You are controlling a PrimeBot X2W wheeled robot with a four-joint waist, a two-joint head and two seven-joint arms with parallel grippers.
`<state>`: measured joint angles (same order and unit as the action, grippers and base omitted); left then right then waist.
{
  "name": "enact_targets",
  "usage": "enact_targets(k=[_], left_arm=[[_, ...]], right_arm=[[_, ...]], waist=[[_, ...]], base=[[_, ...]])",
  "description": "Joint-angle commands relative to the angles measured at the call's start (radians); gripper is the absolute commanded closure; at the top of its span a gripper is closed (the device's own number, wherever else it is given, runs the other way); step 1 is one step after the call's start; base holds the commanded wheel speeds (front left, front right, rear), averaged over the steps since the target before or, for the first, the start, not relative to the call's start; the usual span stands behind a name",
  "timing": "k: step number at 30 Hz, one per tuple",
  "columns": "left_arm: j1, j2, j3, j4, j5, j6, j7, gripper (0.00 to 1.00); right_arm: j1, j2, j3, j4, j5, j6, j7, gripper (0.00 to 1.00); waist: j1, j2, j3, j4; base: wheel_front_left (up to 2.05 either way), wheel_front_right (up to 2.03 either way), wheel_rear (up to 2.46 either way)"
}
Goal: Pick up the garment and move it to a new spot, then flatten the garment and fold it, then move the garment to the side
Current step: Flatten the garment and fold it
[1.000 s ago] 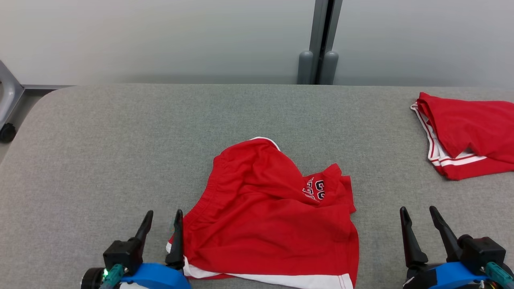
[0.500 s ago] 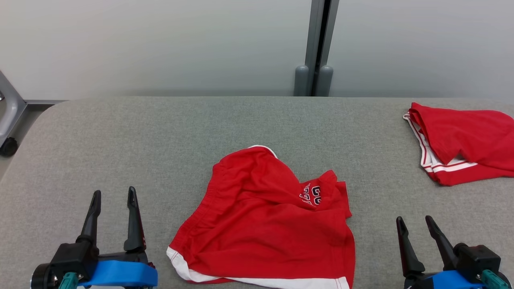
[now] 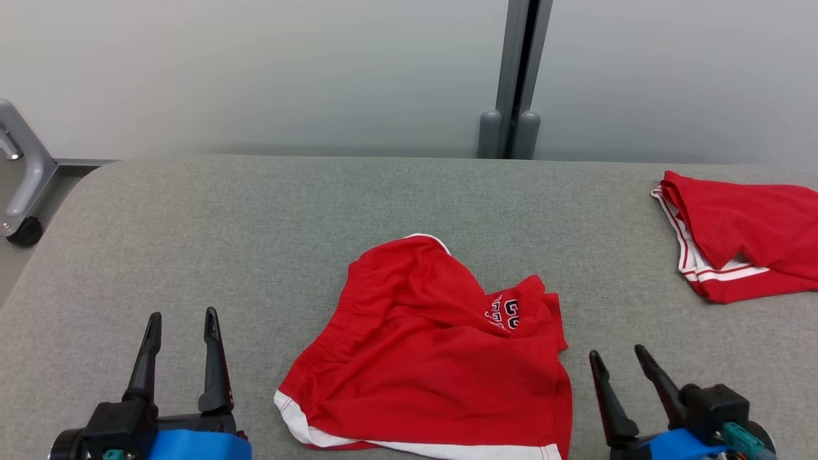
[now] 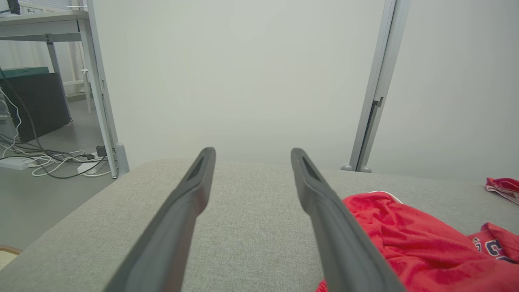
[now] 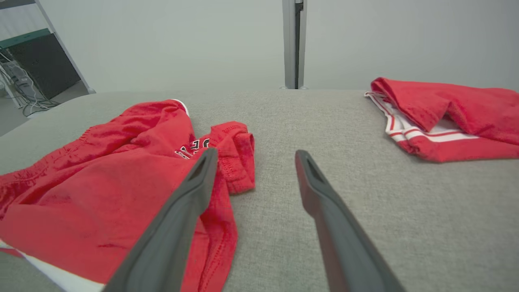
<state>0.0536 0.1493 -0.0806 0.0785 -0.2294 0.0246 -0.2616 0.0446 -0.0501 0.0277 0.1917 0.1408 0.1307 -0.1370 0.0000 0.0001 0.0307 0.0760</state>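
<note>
From above we look down; our low wrist cameras face twelve o'clock. All share the red shorts.

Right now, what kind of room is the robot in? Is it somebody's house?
Probably a lab or office, not a house: plain wall panels joined by a metal post, a desk, loose cables on the floor, and a grey padded table holding red shorts.
</note>
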Motion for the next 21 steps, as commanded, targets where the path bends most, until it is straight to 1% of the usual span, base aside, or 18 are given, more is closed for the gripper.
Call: enact_targets(k=[1,5,9,10,11,17,21], left_arm=[[0.005,-0.004,0.002,0.002,0.006,-0.003,-0.004,0.0],[-0.001,-0.019,0.013,0.009,0.024,-0.022,-0.004,0.0],[-0.015,-0.034,0.022,0.014,0.039,-0.036,-0.004,0.0],[-0.017,-0.037,0.024,0.015,0.041,-0.04,-0.004,0.0],[-0.021,-0.042,0.027,0.018,0.048,-0.047,-0.004,0.0],[-0.039,-0.057,0.041,0.029,0.062,-0.068,-0.004,0.0],[-0.046,-0.069,0.048,0.034,0.071,-0.074,-0.004,0.0]], right_arm=[[-0.011,-0.001,0.008,0.003,-0.007,0.0,0.003,0.0],[-0.042,-0.01,0.073,0.031,-0.012,0.0,0.031,0.0],[-0.067,-0.016,0.111,0.085,-0.017,0.0,0.048,0.0],[-0.074,-0.02,0.118,0.107,-0.017,0.0,0.052,0.0],[-0.085,-0.027,0.127,0.154,-0.021,0.0,0.052,0.0],[-0.126,-0.039,0.124,0.304,-0.057,0.0,0.044,0.0],[-0.154,-0.034,0.144,0.393,-0.063,0.0,0.038,0.0]], waist=[[0.0,-0.0001,0.0,0.001],[0.0,-0.0001,0.005,0.011],[0.0,-0.0001,0.013,0.026],[0.0,-0.0001,0.016,0.03],[0.0,-0.0001,0.021,0.039],[0.0,-0.0001,0.043,0.064],[0.0,-0.0001,0.055,0.073]], base=[[0.0,0.0,0.0],[0.0,0.0,0.0],[0.0,0.0,0.0],[0.0,0.0,0.0],[0.0,0.0,0.0],[0.0,0.0,0.0],[0.0,0.0,0.0]])
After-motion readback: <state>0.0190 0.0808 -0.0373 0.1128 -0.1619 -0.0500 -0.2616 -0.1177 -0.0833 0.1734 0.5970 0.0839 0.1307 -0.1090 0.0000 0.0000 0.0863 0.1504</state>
